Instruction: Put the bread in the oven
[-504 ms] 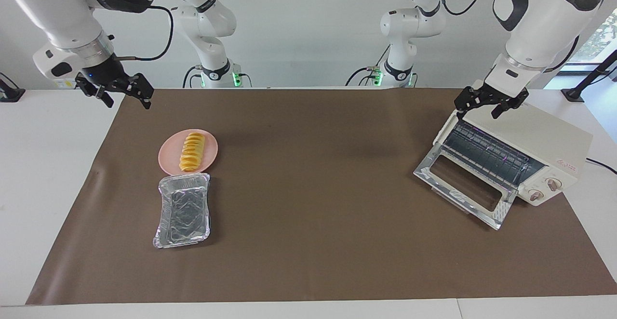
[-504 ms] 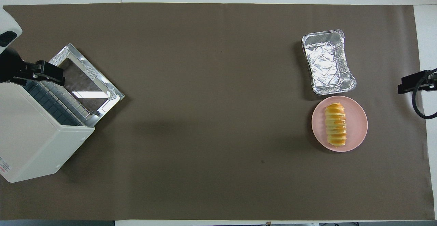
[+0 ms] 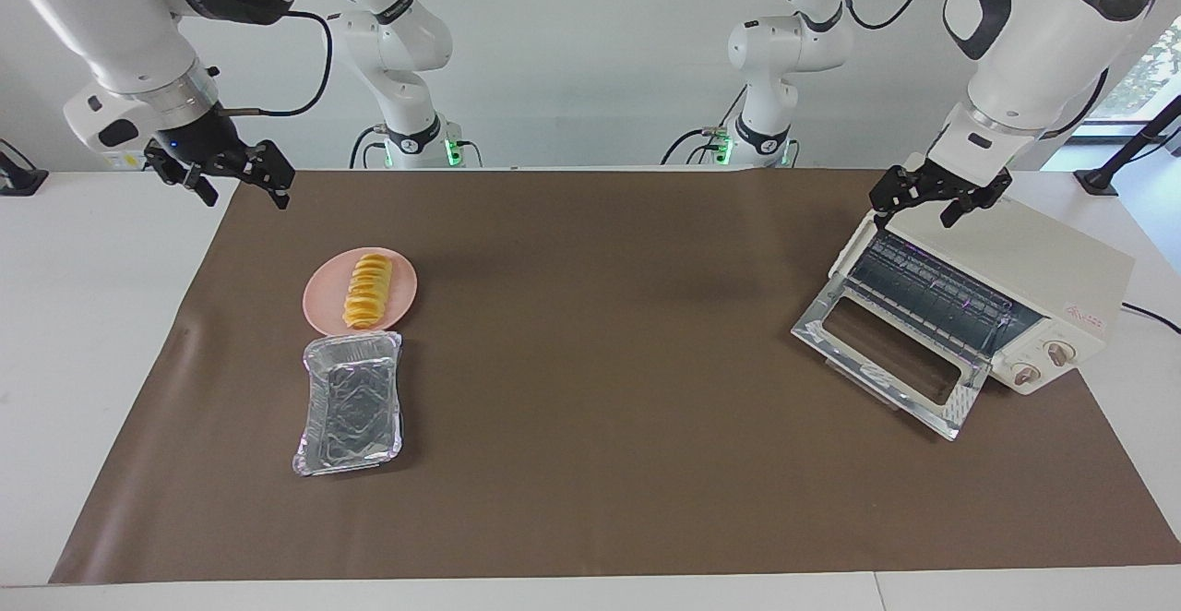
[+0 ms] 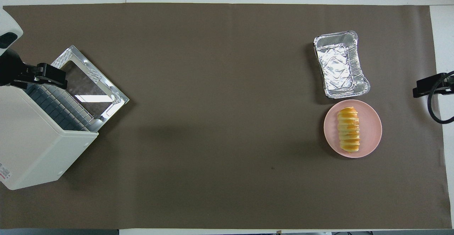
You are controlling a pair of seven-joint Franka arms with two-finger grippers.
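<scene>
Robotics lab, staged as a kitchen test bench. Evidence: white robot arms (image 3: 397,48) mounted with trailing cables along a bare white wall (image 3: 590,57); a white table (image 3: 83,334) covered by a brown mat (image 3: 600,408).

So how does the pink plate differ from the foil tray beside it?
The pink plate is round, flat and matte; the foil tray is rectangular, deeper and shiny. The plate carries the bread; the tray is empty. The plate lies nearer to the robots than the tray. Both sit toward the right arm's end of the table.

A matt brown cloth (image 3: 600,463) carries a crinkled shiny foil tray (image 3: 351,403) and a glossy metal-framed oven (image 3: 969,316).
</scene>
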